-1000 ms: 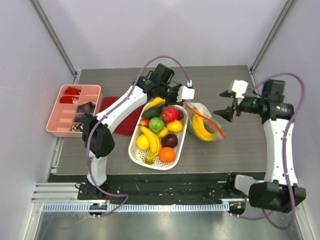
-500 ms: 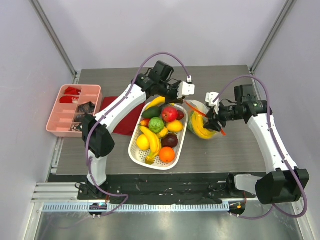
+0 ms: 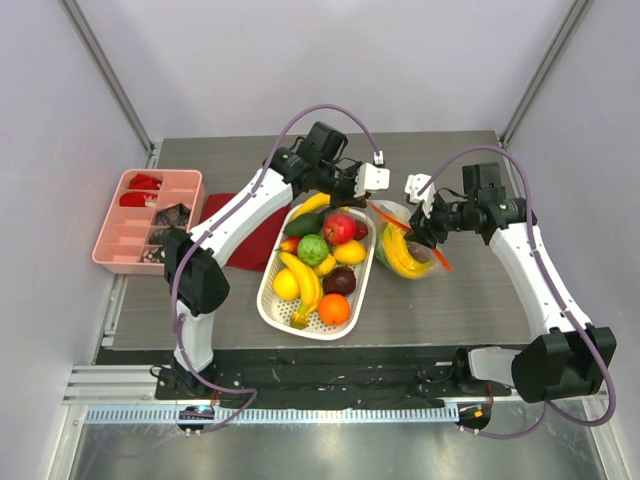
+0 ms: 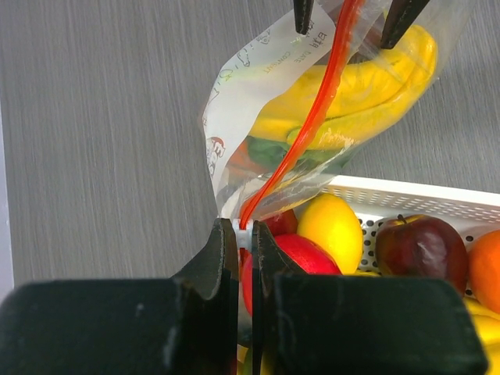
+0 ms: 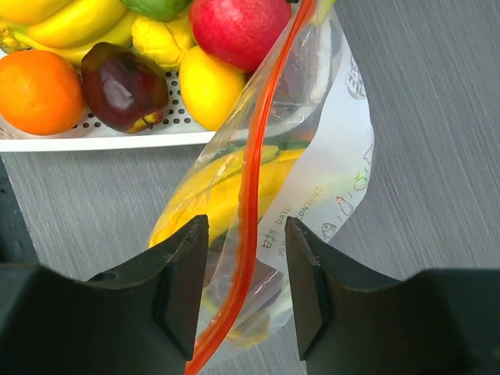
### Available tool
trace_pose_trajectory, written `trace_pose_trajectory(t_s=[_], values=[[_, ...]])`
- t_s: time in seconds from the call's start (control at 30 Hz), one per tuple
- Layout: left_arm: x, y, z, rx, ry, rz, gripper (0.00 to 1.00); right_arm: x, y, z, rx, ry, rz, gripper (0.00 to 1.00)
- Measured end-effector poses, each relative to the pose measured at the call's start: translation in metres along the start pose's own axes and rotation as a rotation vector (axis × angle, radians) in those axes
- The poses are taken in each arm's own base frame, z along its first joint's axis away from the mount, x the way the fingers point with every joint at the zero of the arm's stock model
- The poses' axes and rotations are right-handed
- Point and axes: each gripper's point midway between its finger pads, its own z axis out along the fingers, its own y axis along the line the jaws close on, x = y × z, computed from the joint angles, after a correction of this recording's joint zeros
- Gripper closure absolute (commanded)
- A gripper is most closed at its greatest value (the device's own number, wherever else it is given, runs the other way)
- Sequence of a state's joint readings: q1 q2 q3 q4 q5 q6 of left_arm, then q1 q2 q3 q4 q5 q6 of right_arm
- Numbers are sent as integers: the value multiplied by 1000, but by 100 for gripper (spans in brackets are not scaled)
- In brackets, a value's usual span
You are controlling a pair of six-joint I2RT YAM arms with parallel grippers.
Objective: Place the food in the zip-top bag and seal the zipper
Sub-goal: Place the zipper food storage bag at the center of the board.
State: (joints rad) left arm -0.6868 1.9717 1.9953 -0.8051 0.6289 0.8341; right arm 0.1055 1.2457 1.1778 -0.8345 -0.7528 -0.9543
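Note:
The clear zip-top bag (image 3: 405, 248) lies right of the white basket (image 3: 275, 305) and holds yellow bananas (image 5: 205, 199) and something green. My left gripper (image 4: 244, 231) is shut on the white slider tab at one end of the red-orange zipper (image 4: 314, 117), above the basket's edge; it also shows in the top view (image 3: 366, 201). My right gripper (image 5: 245, 234) is open, one jaw on each side of the zipper strip (image 5: 251, 187) without touching it; it also shows in the top view (image 3: 421, 231). The basket holds a red apple (image 5: 238, 27), an orange (image 5: 39, 90), a dark purple fruit (image 5: 125, 86) and more.
A pink compartment tray (image 3: 140, 215) stands at the table's left edge. A dark red cloth (image 3: 245, 238) lies between it and the basket. The table's near edge runs just below the basket.
My right arm has moved down and a little left to the bag, and its open jaws now straddle the zipper. My left gripper has kept its hold and barely moved.

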Motion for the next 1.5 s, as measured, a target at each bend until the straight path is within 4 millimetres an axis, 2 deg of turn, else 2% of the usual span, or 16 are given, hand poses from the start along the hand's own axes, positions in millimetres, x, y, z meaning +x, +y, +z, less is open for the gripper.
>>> trace_pose_trajectory(t_s=[0.13, 0.17, 0.2, 0.37, 0.57, 0.7, 0.77, 0.8, 0.87, 0.9, 0.93, 0.97, 1.1, 1.27, 1.4, 1.5], values=[[1, 0, -1, -3, 1, -21, 100, 1, 5, 4, -24, 8, -7, 65], [1, 1, -1, -4, 1, -28, 100, 2, 6, 5, -28, 10, -9, 86], [2, 1, -2, -7, 1, -40, 100, 3, 7, 6, -33, 13, -12, 98], [0, 4, -5, -10, -10, -71, 100, 11, 11, 10, -39, 36, -15, 99], [1, 2, -6, 2, -17, -74, 96, 11, 4, 2, 7, 50, -49, 99], [1, -1, -6, 20, -25, -66, 88, 11, -5, -5, 39, 49, -56, 99], [1, -1, -5, 24, -30, -62, 73, 11, -8, -8, 49, 48, -56, 99], [1, -1, -5, 25, -31, -60, 50, 11, -9, -9, 53, 47, -58, 99], [3, 2, -7, 12, -24, -59, 29, 14, -11, -13, 64, 63, -50, 99], [6, 5, -10, 2, -20, -70, 23, 18, -13, -16, 72, 74, -42, 99], [9, 8, -13, -7, -17, -83, 6, 21, -16, -20, 83, 83, -37, 99], [11, 11, -15, -16, -14, -97, 0, 24, -20, -24, 98, 92, -30, 99], [13, 22, -28, -72, -19, -149, 0, 29, -46, -47, 178, 108, -15, 99], [-5, 22, -49, -133, -59, -181, 0, 33, -94, -70, 273, 123, -25, 99], [-17, 27, -64, -177, -95, -222, 0, 31, -125, -75, 302, 124, -66, 99], [-10, 37, -74, -213, -107, -298, 0, 26, -144, -76, 317, 123, -111, 99]])
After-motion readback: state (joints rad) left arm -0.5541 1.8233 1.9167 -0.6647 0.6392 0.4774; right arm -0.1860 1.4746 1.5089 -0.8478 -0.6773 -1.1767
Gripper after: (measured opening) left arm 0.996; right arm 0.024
